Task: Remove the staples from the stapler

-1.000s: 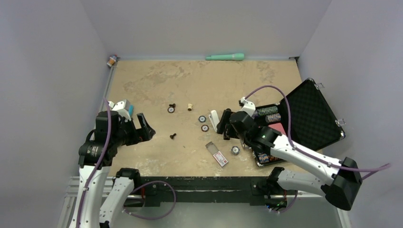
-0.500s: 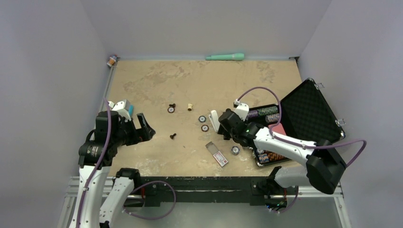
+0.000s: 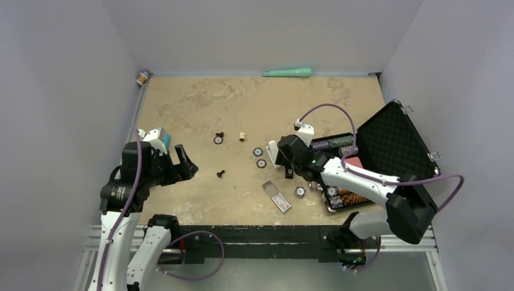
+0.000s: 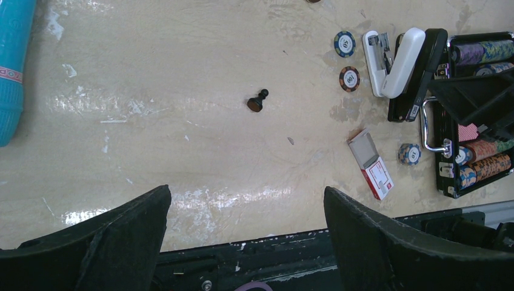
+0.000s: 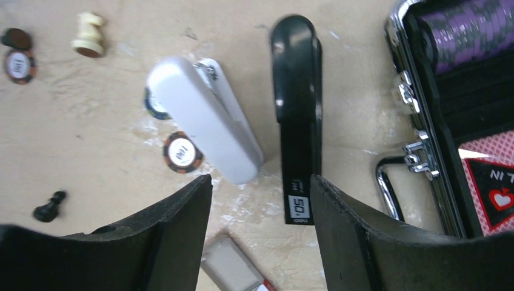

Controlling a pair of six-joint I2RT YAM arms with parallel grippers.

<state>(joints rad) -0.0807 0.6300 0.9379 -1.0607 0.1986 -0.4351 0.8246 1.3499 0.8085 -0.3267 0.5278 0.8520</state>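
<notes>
The stapler (image 5: 296,115) is slim and black and lies flat on the table, beside a white stapler. In the left wrist view the stapler (image 4: 424,73) sits right against the chip case. My right gripper (image 5: 260,200) hovers over the stapler's near end, open, with that end, bare table and a small box between its fingers. From above, the right gripper (image 3: 285,159) covers most of the stapler. My left gripper (image 3: 185,160) is wide open above the table's left side, far from the stapler and holding nothing.
An open black chip case (image 3: 388,151) lies on the right. A small red-and-white box (image 3: 277,197), poker chips (image 3: 261,163) and chess pieces (image 3: 221,174) are scattered mid-table. A thick teal tapered object lies by the back wall, and a teal object (image 4: 12,66) at the left.
My right gripper has shifted a little left and farther over the stapler, and its jaws have narrowed. The left arm has not moved.
</notes>
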